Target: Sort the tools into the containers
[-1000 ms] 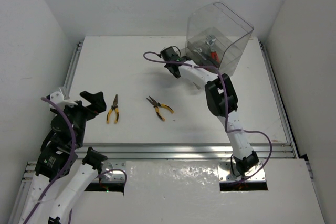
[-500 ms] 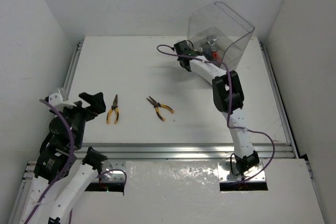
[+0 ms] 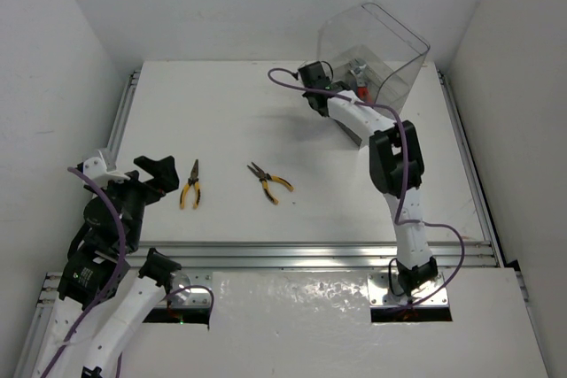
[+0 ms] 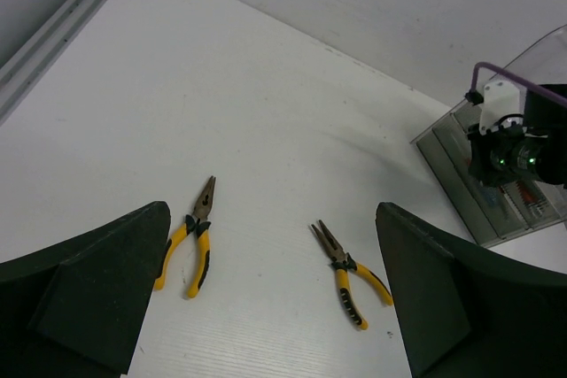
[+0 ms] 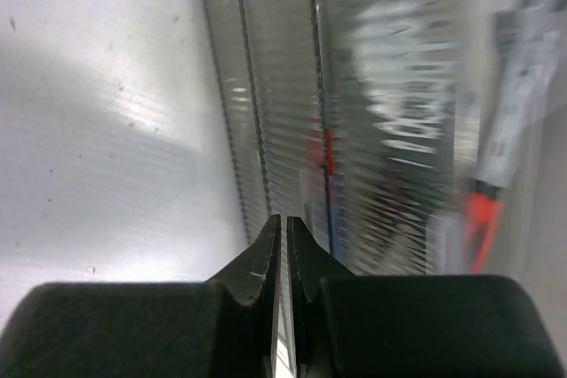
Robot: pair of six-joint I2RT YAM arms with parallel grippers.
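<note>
Two yellow-handled pliers lie on the white table, one point(image 3: 190, 185) point(image 4: 192, 236) at the left and one point(image 3: 270, 182) point(image 4: 345, 272) nearer the middle. My left gripper point(image 3: 159, 170) point(image 4: 270, 219) hovers wide open and empty near the table's front left, with both pliers seen between its fingers. The clear box point(image 3: 372, 50) with a curved cover stands at the back right, holding grey-tinted trays point(image 5: 275, 86) point(image 4: 461, 183). Red-handled tools point(image 5: 483, 219) show blurred through the plastic. My right gripper point(image 3: 328, 84) point(image 5: 283, 219) is at the box's open front, its jaws a hairline apart in line with a tray's thin edge.
Metal rails point(image 3: 124, 112) run along the table's left and right sides and across the front. White walls close in on three sides. The right arm's purple cable point(image 3: 283, 73) loops left of the box.
My right gripper moved a little right and up at the front of the box, and its jaws stayed all but shut. The left arm barely shifted.
</note>
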